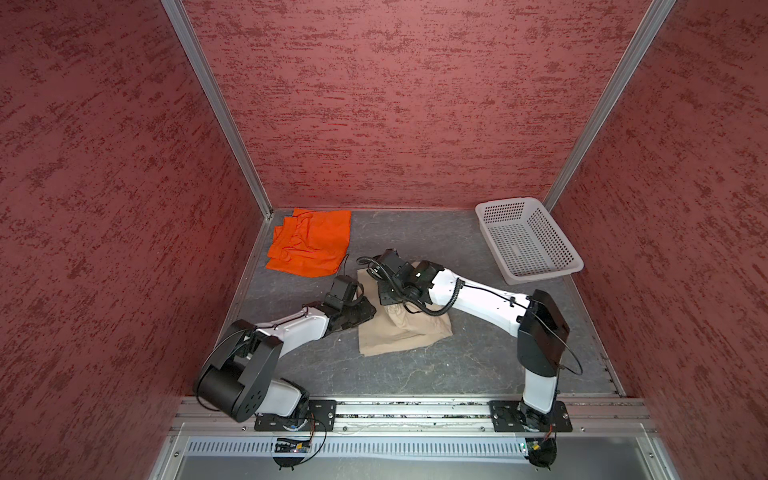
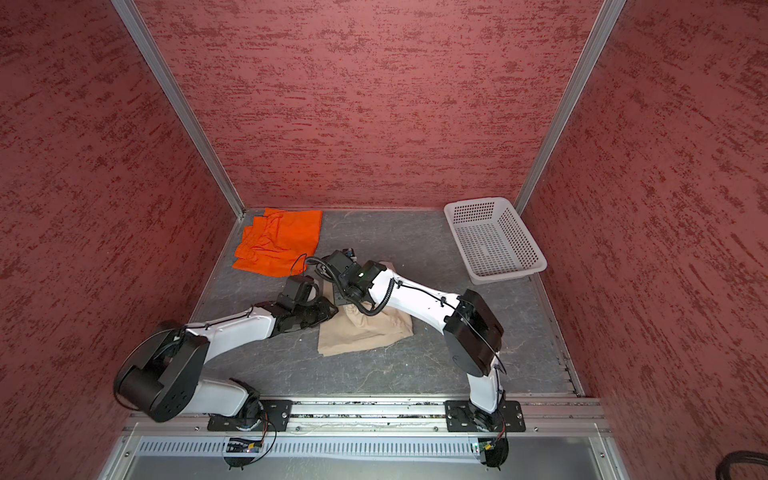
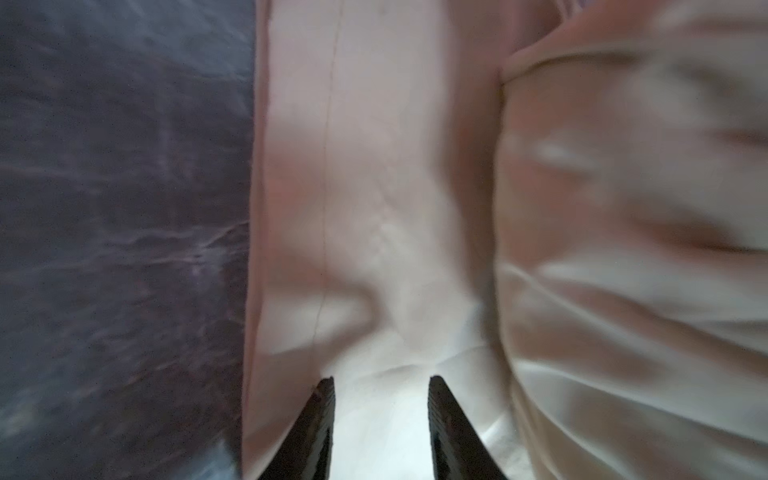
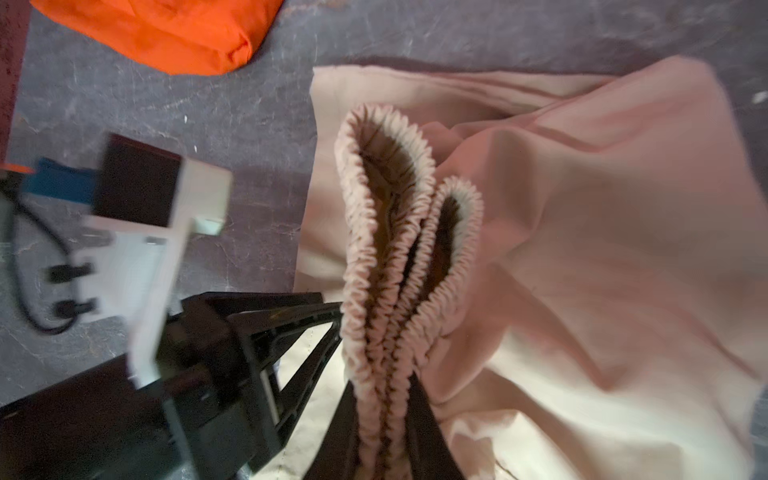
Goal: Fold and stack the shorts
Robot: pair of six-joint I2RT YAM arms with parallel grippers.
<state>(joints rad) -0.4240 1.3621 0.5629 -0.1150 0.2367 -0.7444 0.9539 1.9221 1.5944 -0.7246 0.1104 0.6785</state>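
The beige shorts (image 1: pixel 399 332) (image 2: pixel 361 332) lie crumpled at mid-table. My right gripper (image 4: pixel 384 399) is shut on their gathered elastic waistband (image 4: pixel 386 249), bunched in folds and raised off the cloth; in both top views it sits at the shorts' far edge (image 1: pixel 384 295) (image 2: pixel 340 299). My left gripper (image 3: pixel 380 382) stands open just over the flat beige cloth (image 3: pixel 374 166) at its left edge, close beside the right one (image 1: pixel 368 309) (image 2: pixel 328 309) (image 4: pixel 299 332). The orange shorts (image 1: pixel 311 243) (image 2: pixel 280 241) (image 4: pixel 166 29) lie folded at the back left.
A white perforated basket (image 1: pixel 508 201) (image 2: pixel 478 201) stands at the back right corner. Red walls close in the table on three sides. Both arm bases sit on the rail along the front edge.
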